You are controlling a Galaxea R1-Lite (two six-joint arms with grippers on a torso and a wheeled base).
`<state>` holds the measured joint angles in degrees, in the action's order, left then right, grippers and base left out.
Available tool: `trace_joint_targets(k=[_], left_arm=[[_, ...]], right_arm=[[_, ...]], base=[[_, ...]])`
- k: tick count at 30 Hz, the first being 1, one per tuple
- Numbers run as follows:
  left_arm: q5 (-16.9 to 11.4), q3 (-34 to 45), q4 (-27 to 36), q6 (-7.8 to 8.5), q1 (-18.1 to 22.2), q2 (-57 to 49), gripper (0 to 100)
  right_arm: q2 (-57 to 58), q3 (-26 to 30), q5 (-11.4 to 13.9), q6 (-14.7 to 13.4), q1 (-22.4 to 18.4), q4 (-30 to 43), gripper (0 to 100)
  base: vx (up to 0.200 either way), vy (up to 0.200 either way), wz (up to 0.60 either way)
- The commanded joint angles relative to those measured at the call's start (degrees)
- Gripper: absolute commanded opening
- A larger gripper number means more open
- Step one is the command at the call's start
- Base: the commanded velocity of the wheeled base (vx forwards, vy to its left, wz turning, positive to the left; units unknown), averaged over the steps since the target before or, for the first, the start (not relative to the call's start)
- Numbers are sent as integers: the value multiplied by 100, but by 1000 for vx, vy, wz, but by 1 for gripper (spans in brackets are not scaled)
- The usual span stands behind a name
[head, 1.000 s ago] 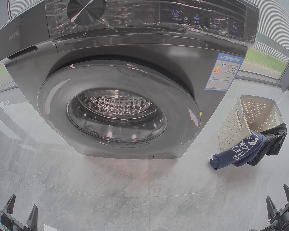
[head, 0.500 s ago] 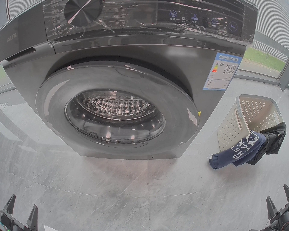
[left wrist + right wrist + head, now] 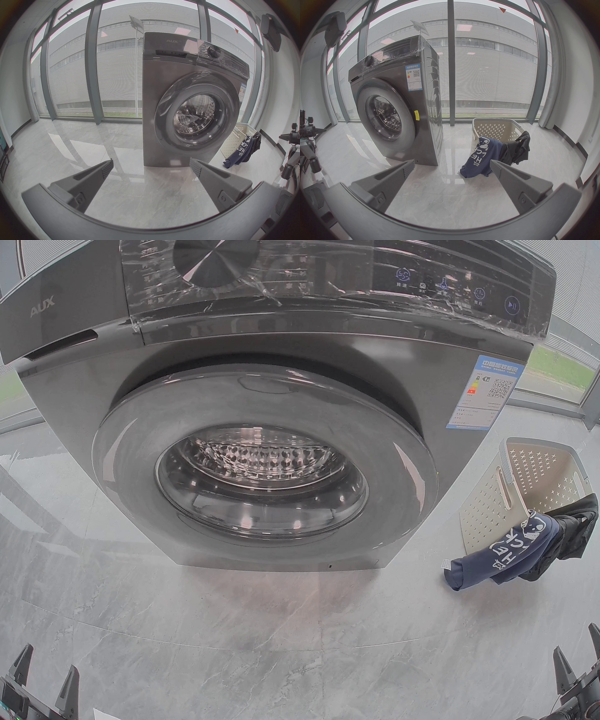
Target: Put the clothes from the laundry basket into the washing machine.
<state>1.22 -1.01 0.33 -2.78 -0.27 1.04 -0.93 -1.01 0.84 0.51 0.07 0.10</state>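
Observation:
A grey front-loading washing machine [image 3: 275, 396] stands ahead with its round glass door [image 3: 262, 480] shut. A cream laundry basket [image 3: 531, 477] sits on the floor to its right. A navy garment [image 3: 506, 555] with white print and a black garment [image 3: 572, 527] hang over the basket's front rim, the navy one trailing onto the floor. My left gripper [image 3: 44, 674] is low at the near left, open and holding nothing. At the near right, my right gripper [image 3: 578, 655] is open and holds nothing. The washing machine [image 3: 193, 103], basket [image 3: 497, 129] and navy garment [image 3: 481, 156] also appear in the wrist views.
Polished grey floor [image 3: 281, 640] stretches between me and the machine. Tall glass windows [image 3: 493, 62] stand behind the machine and basket. A white wall [image 3: 581, 93] lies to the right of the basket.
The whole head picture has shifted: the machine and basket sit slightly further right, so the camera moved. Both grippers hold the same spots in the picture.

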Motion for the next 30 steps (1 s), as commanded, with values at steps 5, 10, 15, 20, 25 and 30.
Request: trace_joint_targets(k=[5,10,15,20,25,30], left_arm=[[1,84,2,-3,0,-51,100],[1,84,2,-3,0,-51,100],[1,84,2,-3,0,-51,100],[1,84,2,-3,0,-51,100],[1,84,2,-3,0,-51,100],[1,84,2,-3,0,-51,100]], right_arm=[[84,92,4,2,1,-1,100],[84,92,4,2,1,-1,100],[84,92,4,2,1,-1,100],[84,92,4,2,1,-1,100],[84,92,4,2,1,-1,100],[84,92,4,2,1,-1,100]], base=[[0,160,0],[0,0,0],[0,0,0],[0,0,0],[0,80,0],[0,200,0]])
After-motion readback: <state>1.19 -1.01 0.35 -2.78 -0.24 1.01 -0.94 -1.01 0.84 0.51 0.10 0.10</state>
